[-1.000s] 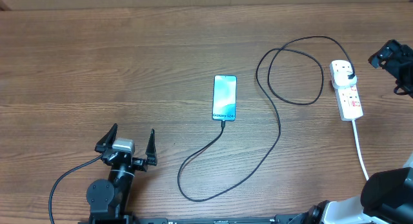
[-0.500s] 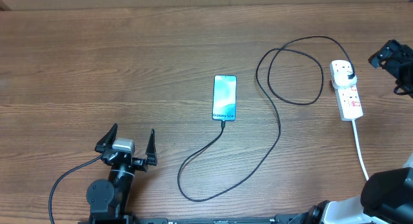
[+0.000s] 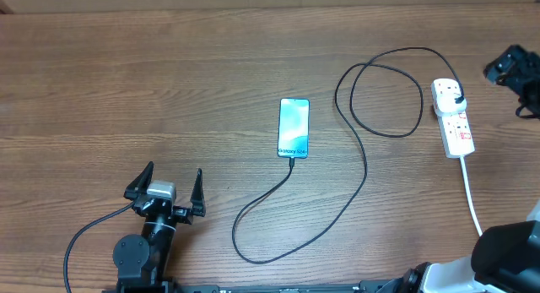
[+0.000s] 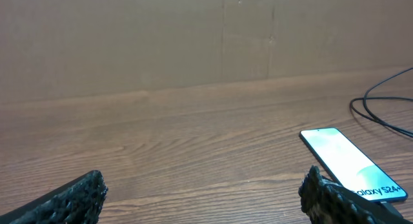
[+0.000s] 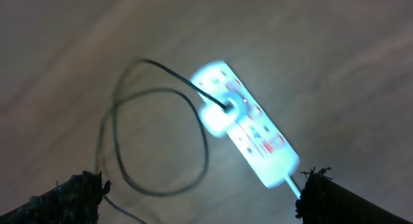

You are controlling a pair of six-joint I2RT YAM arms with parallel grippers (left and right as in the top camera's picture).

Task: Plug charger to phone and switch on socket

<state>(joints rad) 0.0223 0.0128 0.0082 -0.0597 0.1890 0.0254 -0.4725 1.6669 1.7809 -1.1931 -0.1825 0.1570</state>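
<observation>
Right fingers (image 5: 80, 193) farther from oblong white socket (image 3: 453, 117), apart; left fingers (image 3: 145, 180) apart too.

Overhead view. The phone (image 3: 294, 127) lies flat near the middle of the table (image 3: 126, 90), long axis running near to far. The socket (image 3: 453, 117) lies well apart to its right, also lengthwise near to far. The charger (image 3: 364, 170) meets the phone's near end, curves toward the near edge, swings right and away, forms a loop between phone and socket, and ends at a plug (image 3: 455, 94) seated in the socket's far end. A cord (image 3: 472, 200) leaves the socket's near end toward the near right. The left gripper (image 3: 175, 169) stands near-left of the phone; the right gripper (image 5: 200, 184) hangs to the right of the socket.
</observation>
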